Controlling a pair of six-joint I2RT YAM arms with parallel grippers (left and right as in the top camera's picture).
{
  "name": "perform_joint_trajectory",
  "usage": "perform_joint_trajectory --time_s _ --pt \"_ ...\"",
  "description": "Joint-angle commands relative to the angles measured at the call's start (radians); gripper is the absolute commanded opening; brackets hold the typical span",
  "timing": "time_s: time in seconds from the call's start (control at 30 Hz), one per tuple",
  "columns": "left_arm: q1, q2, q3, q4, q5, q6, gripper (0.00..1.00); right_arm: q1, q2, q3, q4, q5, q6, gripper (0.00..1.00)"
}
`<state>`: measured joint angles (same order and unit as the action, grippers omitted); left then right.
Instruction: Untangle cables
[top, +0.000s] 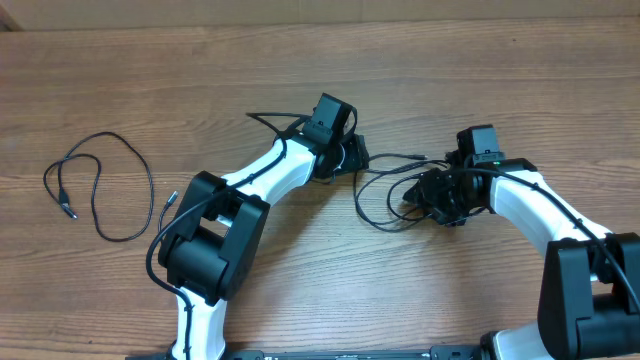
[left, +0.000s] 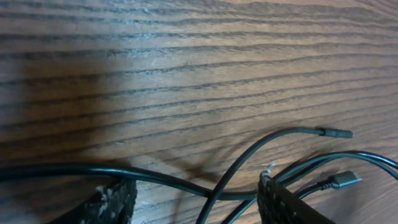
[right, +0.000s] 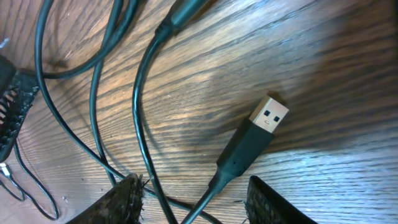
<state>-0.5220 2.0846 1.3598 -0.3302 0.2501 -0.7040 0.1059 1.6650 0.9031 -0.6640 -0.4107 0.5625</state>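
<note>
1. Your left gripper (left: 194, 198) stood released, its jaws partly apart. A thin cord (left: 168, 179) crossed the gap between its fingers (left: 115, 200) at the bottom of the left wrist frame, and nothing was pinched.
2. Your right gripper (right: 196, 190) was also unclenched and roughly half spread. The lead of the USB plug (right: 264, 121) ran down between its pads (right: 273, 202), and as far as I could see neither pad pressed it.
3. Both sat low over the knot, I judge, because that is where the crossings have to be picked apart. Straddling a strand would let you close on one cord rather than the whole bundle.
4. Outward from the left fingers, a barrel plug (left: 336, 132) and a small flat plug (left: 345, 180) lay at the right edge of the frame, their leads crossing each other.
5. Overhead, the tangled cables (top: 385, 195) lay just right of centre, between the two grippers on the wooden table (top: 300, 60).
6. A looped cable (top: 96, 190) lay spread open at the far left, well apart from the knot, so it looked already freed.
</note>
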Motion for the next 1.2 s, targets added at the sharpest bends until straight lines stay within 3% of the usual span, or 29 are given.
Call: perform_joint_trajectory --time_s 0.0,0.03,0.13,0.27,0.4,0.53,0.63,0.7,0.83,1.0,1.17 --pt "-0.006 0.038 -0.001 -0.033 -0.015 -0.006 0.76 0.008 -0.017 -0.006 0.008 0.015 0.02 0.52" --pt "-0.005 0.038 -0.001 -0.045 -0.018 0.002 0.78 0.008 -0.017 -0.006 0.004 0.02 0.02 0.52" --pt "0.005 0.038 -0.001 -0.079 -0.028 0.084 0.66 0.008 -0.017 -0.006 0.0 0.032 0.021 0.52" --pt "0.02 0.038 -0.001 -0.172 -0.14 0.126 0.31 0.008 -0.017 -0.006 0.0 0.031 0.021 0.5" --pt "0.042 0.038 -0.001 -0.242 -0.291 0.144 0.35 0.008 -0.017 -0.006 0.0 0.024 0.022 0.49" --pt "0.087 0.038 -0.001 -0.281 -0.356 0.145 0.3 0.013 -0.017 -0.006 0.0 -0.005 0.026 0.48" --pt "0.131 0.038 -0.001 -0.309 -0.357 0.145 0.14 0.013 -0.017 -0.006 -0.009 -0.026 0.04 0.39" --pt "0.163 0.038 -0.001 -0.325 -0.357 0.148 0.04 0.013 -0.017 -0.006 -0.011 -0.042 0.04 0.27" --pt "0.229 0.038 -0.001 -0.358 -0.353 0.186 0.04 0.013 -0.017 -0.006 -0.014 -0.078 0.04 0.05" --pt "0.305 0.038 -0.001 -0.388 -0.309 0.251 0.06 0.013 -0.017 -0.006 -0.012 -0.124 0.04 0.04" --pt "0.369 0.038 0.01 -0.409 -0.031 0.417 0.18 0.013 -0.017 -0.006 -0.01 -0.143 0.039 0.05"
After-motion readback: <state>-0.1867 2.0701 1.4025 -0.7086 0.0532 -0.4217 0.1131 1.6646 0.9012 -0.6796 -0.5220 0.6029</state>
